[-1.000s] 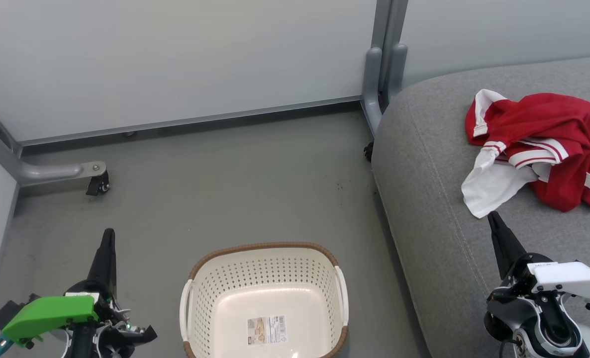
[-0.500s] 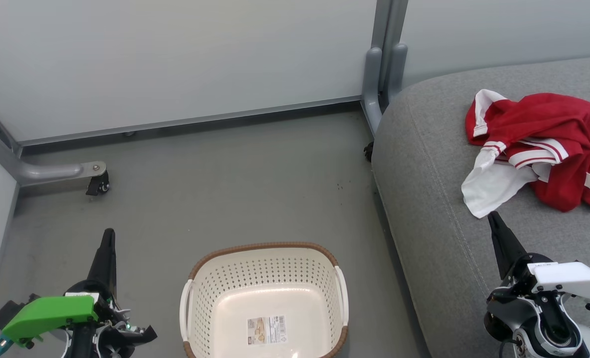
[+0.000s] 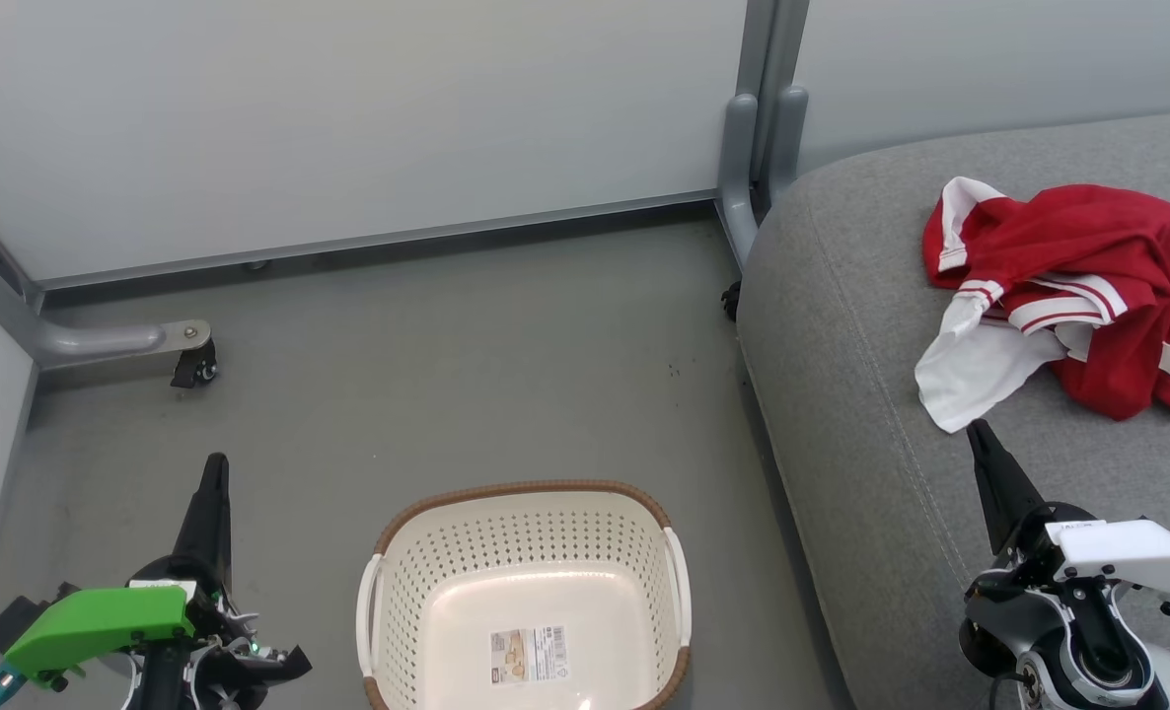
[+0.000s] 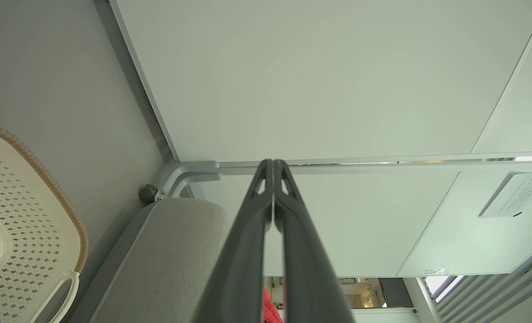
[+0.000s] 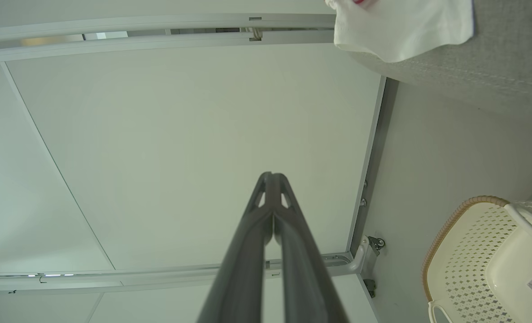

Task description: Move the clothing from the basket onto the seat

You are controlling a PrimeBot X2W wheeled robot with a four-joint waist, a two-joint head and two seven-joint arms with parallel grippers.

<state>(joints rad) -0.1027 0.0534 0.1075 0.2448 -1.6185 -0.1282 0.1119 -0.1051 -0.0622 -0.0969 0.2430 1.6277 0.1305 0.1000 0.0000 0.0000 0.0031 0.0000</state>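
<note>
Nothing has moved since the earlier frames: clothing, basket and both arms sit as they did. The clothing (image 3: 1088, 286), a crumpled red heap with white trim and a white flap, lies on the seat (image 3: 861, 414), to the right of the basket (image 3: 526, 487) and farther from the robot than it. The basket stands on the grey floor (image 3: 447, 375) just left of the seat's rounded edge, its bare bottom showing a label sticker (image 3: 529, 655). The right pincer (image 3: 977, 431) hangs over the seat right of the basket, fingers pressed together on nothing, its tip near the white flap. The left pincer (image 3: 215, 465) hovers over the floor left of the basket, likewise closed and holding nothing. Beyond the basket stand pale partition panels (image 3: 348, 118) on a grey frame, with one caster (image 3: 195, 367) at far left.
</note>
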